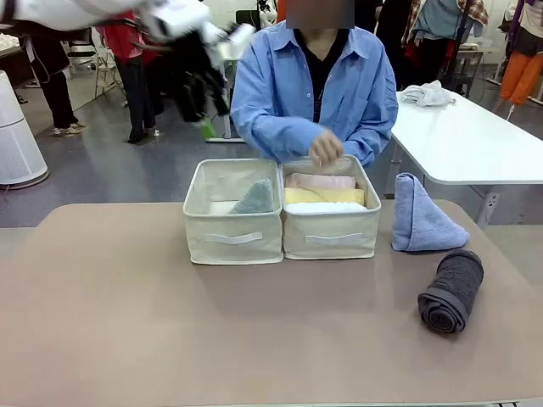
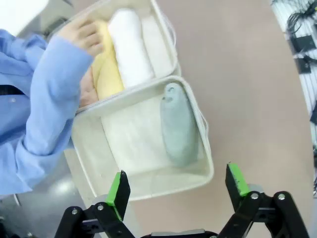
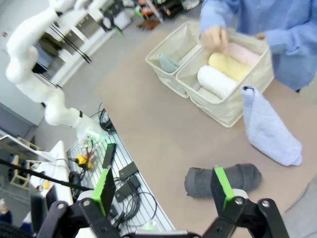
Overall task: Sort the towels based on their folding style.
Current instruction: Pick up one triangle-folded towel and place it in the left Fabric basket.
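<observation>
Nearest on the tan table, toward its right side, lies the dark grey roll, on its side with one coiled end facing me. Just behind it, apart from it, stands the light blue cone fold, beside the right bin. The near half of the table in front of the bins is bare, with wide room on the left.

The two beige bins sit touching, side by side. The right bin holds three rolls in a row: the white roll nearest, then the yellow roll, then the pink roll, with the person's hand over the far rim. The left bin holds the grey-green cone fold against its right wall.

From above, the left wrist view shows that bin's floor otherwise bare and the left gripper spread wide over its rim. The right gripper is spread too, high over the dark grey roll; there the table's edge shows, with cables below.

Farther off, a whitish rag lies on a white table.
</observation>
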You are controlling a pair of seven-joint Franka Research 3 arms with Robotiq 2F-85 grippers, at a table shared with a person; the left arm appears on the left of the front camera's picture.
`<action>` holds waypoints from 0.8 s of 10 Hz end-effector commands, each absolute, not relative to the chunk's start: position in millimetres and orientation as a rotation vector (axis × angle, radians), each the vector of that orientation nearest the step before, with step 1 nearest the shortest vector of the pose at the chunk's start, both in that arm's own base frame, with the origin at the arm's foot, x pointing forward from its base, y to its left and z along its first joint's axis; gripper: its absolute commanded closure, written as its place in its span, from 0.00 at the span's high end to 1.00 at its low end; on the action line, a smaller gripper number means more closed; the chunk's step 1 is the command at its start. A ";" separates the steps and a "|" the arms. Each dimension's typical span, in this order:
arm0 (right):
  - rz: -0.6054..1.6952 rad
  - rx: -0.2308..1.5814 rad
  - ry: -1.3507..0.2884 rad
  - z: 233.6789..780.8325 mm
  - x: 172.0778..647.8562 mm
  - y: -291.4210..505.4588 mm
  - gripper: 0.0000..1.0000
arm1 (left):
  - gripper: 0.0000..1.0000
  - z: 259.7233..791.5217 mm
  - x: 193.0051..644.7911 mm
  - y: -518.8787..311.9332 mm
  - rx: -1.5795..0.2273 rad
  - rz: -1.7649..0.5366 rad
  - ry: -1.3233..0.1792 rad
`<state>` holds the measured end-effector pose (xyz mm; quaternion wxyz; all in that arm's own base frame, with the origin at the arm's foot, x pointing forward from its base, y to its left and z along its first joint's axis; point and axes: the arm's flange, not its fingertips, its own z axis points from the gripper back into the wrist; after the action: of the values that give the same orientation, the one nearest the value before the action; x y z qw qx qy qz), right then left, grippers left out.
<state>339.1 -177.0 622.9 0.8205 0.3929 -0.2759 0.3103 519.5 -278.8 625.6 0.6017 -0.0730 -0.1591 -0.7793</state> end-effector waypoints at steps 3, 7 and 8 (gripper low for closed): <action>0.671 0.852 -0.599 622.2 339.1 -176.2 1.00 | 1.00 612.8 463.0 -157.1 -0.287 -1.709 -0.498; 0.671 0.852 -0.599 622.2 339.1 -176.2 1.00 | 1.00 603.7 451.7 -65.0 -0.437 -1.587 -0.551; 0.671 0.852 -0.599 622.2 339.1 -176.2 1.00 | 1.00 597.2 451.7 -36.8 -0.500 -1.545 -0.573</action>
<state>339.1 -177.0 622.9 0.8206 0.3929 -0.2758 0.3103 456.3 -55.9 602.0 0.6604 -0.1903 -0.2334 -0.6879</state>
